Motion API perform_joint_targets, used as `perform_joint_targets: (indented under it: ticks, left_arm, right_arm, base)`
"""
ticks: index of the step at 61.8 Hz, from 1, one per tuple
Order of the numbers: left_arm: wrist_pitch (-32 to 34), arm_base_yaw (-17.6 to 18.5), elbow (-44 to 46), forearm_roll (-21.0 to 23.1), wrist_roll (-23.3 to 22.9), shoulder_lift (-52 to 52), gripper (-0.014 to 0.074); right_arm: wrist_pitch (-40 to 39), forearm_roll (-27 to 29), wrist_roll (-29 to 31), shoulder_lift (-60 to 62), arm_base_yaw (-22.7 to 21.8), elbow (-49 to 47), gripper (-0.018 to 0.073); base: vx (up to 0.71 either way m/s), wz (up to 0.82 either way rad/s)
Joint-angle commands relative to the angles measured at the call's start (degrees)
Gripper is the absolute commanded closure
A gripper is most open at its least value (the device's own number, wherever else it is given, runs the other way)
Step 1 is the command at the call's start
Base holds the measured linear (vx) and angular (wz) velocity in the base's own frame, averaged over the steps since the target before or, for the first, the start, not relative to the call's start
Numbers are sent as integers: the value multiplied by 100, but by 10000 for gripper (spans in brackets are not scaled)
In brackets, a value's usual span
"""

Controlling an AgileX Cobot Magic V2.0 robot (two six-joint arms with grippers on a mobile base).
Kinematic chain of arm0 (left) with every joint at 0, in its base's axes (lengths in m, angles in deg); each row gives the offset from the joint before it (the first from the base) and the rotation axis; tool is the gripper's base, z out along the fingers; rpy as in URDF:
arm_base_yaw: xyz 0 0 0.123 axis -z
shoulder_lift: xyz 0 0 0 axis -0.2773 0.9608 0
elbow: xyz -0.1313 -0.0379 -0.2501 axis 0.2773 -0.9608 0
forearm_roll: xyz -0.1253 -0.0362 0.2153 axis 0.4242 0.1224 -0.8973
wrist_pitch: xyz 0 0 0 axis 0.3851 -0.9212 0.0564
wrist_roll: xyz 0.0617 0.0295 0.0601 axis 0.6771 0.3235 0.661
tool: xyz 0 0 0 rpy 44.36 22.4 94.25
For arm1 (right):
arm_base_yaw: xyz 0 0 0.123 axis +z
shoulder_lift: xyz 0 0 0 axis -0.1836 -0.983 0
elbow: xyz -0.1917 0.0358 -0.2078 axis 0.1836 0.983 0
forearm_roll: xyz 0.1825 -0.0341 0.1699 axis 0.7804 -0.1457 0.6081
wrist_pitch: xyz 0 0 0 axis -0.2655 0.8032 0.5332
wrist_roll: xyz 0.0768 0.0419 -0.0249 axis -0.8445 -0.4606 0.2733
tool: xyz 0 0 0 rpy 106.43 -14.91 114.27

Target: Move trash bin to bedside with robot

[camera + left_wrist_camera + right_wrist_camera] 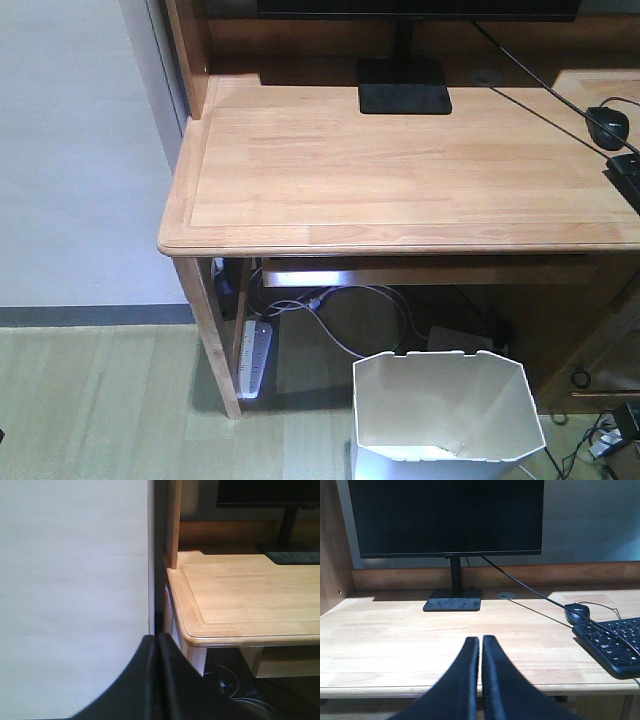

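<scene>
trash bin [447,400], a white plastic tub with a cut-cornered rim and thin tapering walls, stood upright on the pale wood-patterned floor [100,410]. it sat just below the front edge of the light wooden desk [400,170], toward the desk's right side. something pale lay at its bottom; we could not tell what.

the slender black left gripper [154,640] hung with its fingers pressed together on nothing, off the desk's front left corner, beside a plain white wall [75,580]. the right gripper [480,641] also had its fingers together and empty, pointing across the desk's front edge toward the black flat monitor [445,517]. neither touched the trash bin.

no bedside showed in any view. we judged the task hardly begun: taking hold of the rim, moving the trash bin, and setting it down at the bedside were all left to do.
</scene>
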Motion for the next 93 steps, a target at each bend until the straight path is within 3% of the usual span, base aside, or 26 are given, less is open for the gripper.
perform_joint_targets:
  ticks: [1, 65, 75, 81, 93]
  left_arm:
    - [385, 33, -165, 24, -50, -56, 602]
    - [385, 33, -165, 24, -50, -56, 602]
    - [385, 33, -165, 24, -50, -56, 602]
    - [385, 33, -165, 24, -50, -56, 602]
    - [385, 33, -165, 24, -50, -56, 602]
  right_arm:
    - [-410, -74, 79, 67, 8, 102, 570]
    - [-455, -74, 79, 67, 8, 102, 570]
    - [-1368, -74, 79, 67, 8, 84, 570]
    - [-1656, -74, 79, 61, 8, -91, 570]
    - [-1238, -74, 79, -605, 8, -896, 570]
  base:
    - [0, 0]
    - [0, 0]
    - [0, 0]
    - [0, 0]
    - [0, 0]
